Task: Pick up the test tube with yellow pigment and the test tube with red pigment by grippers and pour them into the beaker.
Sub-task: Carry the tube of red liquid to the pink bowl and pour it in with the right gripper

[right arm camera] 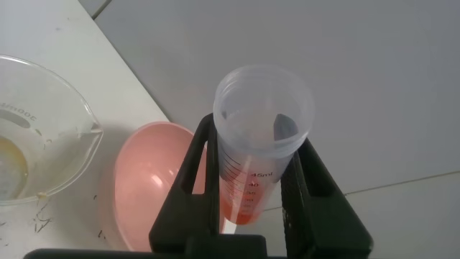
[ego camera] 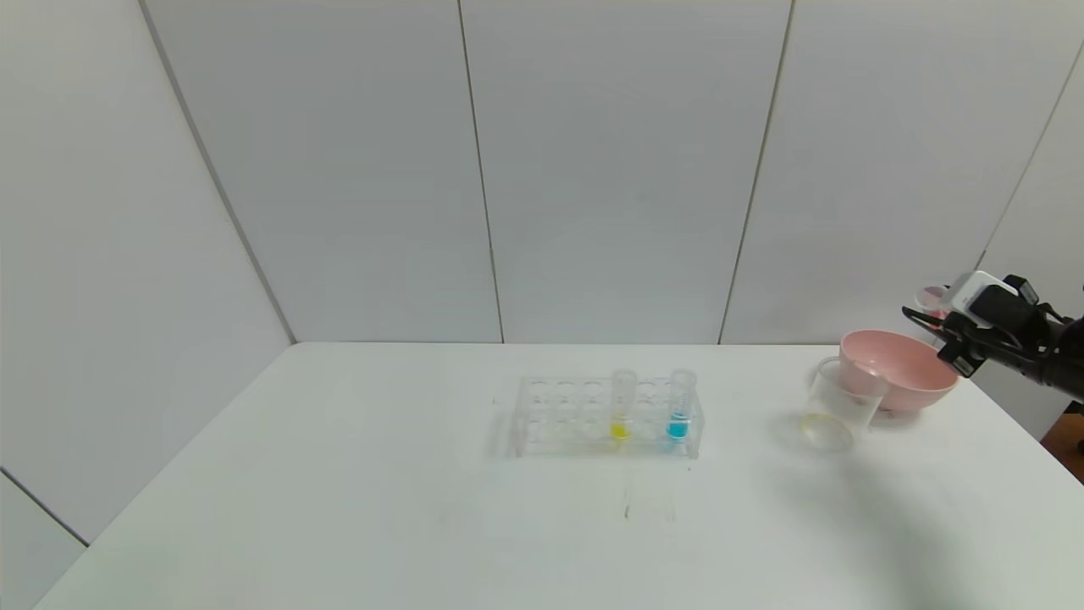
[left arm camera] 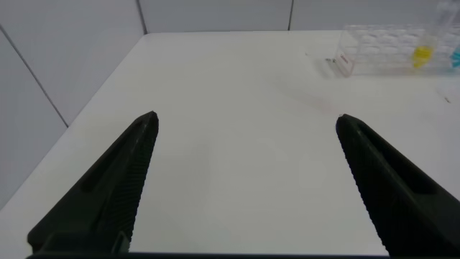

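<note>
My right gripper [ego camera: 921, 320] is at the far right, above the pink bowl, shut on the test tube with red pigment [right arm camera: 255, 155]. The tube is clear, marked with graduations, with red-orange liquid at its bottom; its rim shows in the head view [ego camera: 931, 297]. The test tube with yellow pigment [ego camera: 621, 405] stands upright in the clear rack [ego camera: 559, 415] at mid-table, and also shows in the left wrist view [left arm camera: 422, 54]. The beaker [ego camera: 837, 405] stands left of the bowl, with a pale yellowish film in its base [right arm camera: 14, 162]. My left gripper [left arm camera: 246, 124] is open and empty over bare table at the left.
A pink bowl [ego camera: 900, 371] sits at the right rear of the white table [ego camera: 339, 508], close to the beaker. A blue-tipped tube [ego camera: 679, 405] stands in the rack right of the yellow one. The table's right edge runs near the bowl.
</note>
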